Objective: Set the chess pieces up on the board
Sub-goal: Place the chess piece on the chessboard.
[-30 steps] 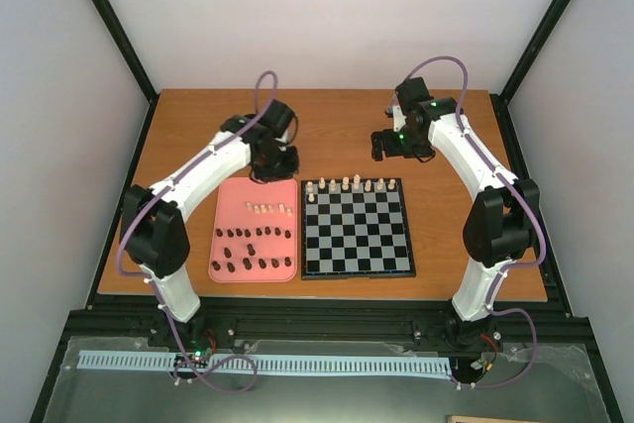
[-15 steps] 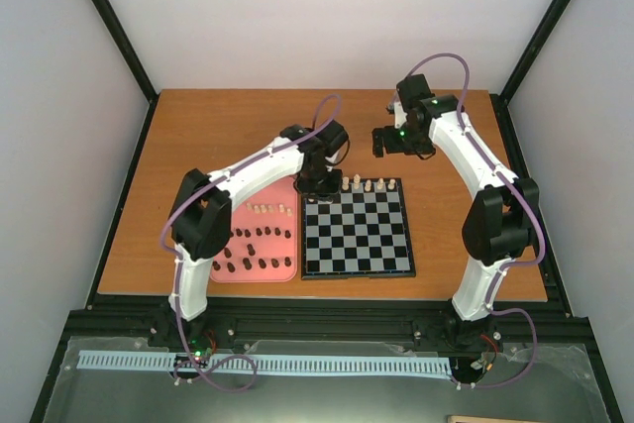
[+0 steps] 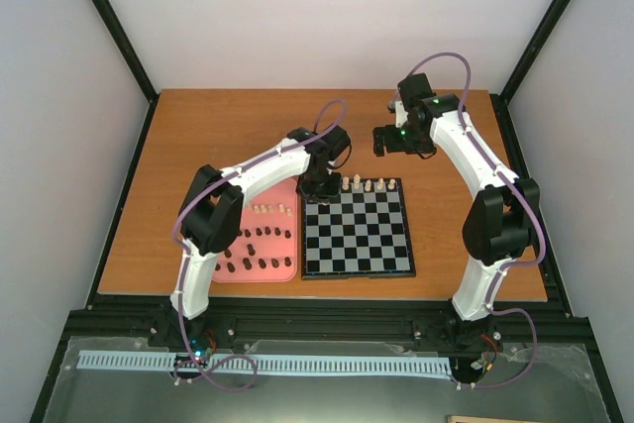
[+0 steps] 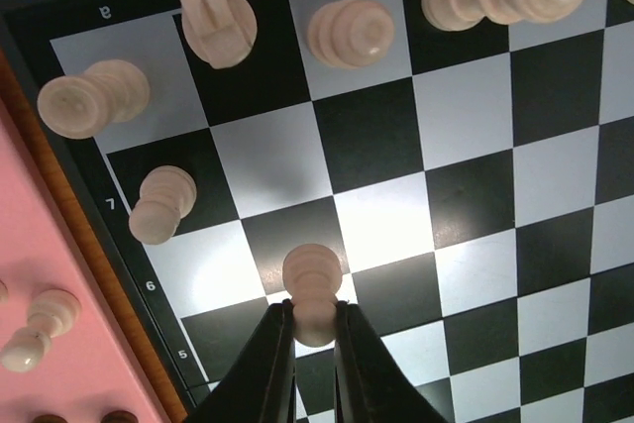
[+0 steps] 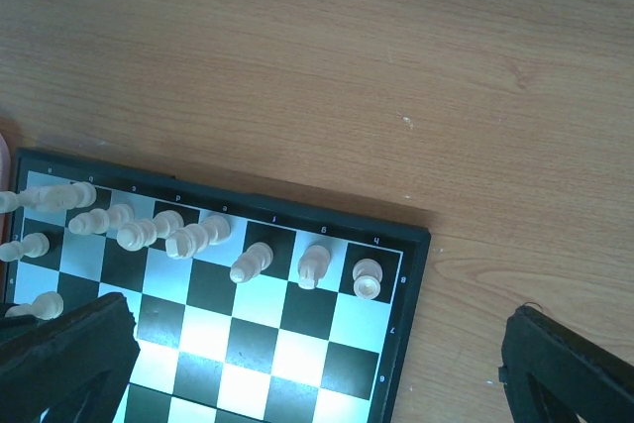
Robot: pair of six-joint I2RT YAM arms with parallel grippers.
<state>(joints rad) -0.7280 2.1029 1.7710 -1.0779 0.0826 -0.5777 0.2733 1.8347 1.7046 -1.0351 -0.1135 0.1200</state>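
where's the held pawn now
Left wrist view, bottom centre: the pawn, clamped in the left gripper, is over the board's far-left corner, right of another pawn.

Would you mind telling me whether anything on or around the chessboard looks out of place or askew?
Nothing stands out. Cream pieces line the far row of the board, one pawn stands just in front of them, and the left hand grips another pawn over the squares.

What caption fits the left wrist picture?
The left gripper pinches a cream pawn over the board, near other cream pieces standing along its edge.
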